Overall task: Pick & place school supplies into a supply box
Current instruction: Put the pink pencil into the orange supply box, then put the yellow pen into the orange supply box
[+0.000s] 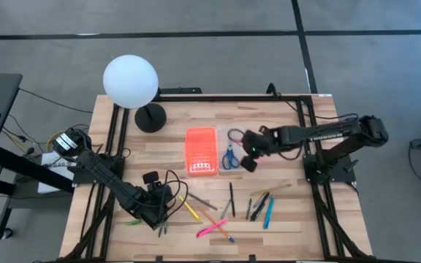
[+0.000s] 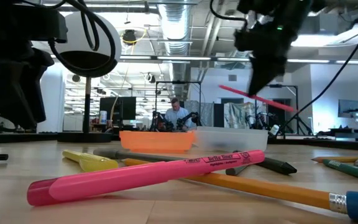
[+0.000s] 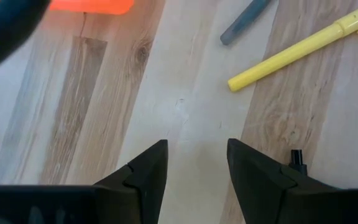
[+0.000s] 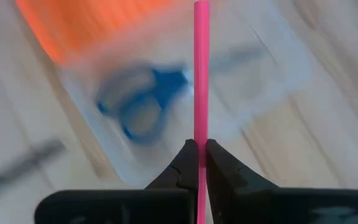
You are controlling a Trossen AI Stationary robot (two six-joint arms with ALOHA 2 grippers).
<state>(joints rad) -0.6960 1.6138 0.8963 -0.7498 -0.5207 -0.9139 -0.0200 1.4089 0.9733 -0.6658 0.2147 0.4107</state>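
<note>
Right gripper point(image 4: 199, 163) pinches a thin pink pen point(image 4: 201, 74), fingers pressed tight on it, pen running straight out between them. From my high view the gripper point(image 1: 251, 155) hangs over the tabletop point(image 1: 298, 219) just beside the box tray point(image 1: 231, 155), on its right. Low view shows the pen point(image 2: 253, 98) up in the air, tilted, above the tray point(image 2: 229, 137), not touching it.

Box sits mid-tabletop: orange lid point(image 1: 201, 151) lying open on the left, clear tray next to it on the right. Scissors point(image 1: 229, 156), blue handles, already lie in the tray; I see them blurred in the wrist view point(image 4: 145, 106) under the held pen.

Left gripper point(image 3: 194, 171) is spread, nothing between the fingers, low over bare wood near the front-left of the tabletop point(image 1: 159, 208). Yellow pen point(image 3: 303, 46) and a grey-blue one point(image 3: 244, 22) lie ahead of it, apart from the fingers.

Rest of the supplies scattered along the front: pink marker point(image 1: 212, 229), yellow pen point(image 1: 191, 211), blue pen point(image 1: 270, 212), black pen point(image 1: 232, 199), few more dark ones btwn them, can't tell each apart. Low view has the pink marker point(image 2: 142, 176) closest to cam, pencil point(image 2: 272, 190) lying under it.

White globe lamp point(image 1: 131, 82) stands at the back-left corner. Person point(image 2: 176, 115) seated far off in the room behind.
</note>
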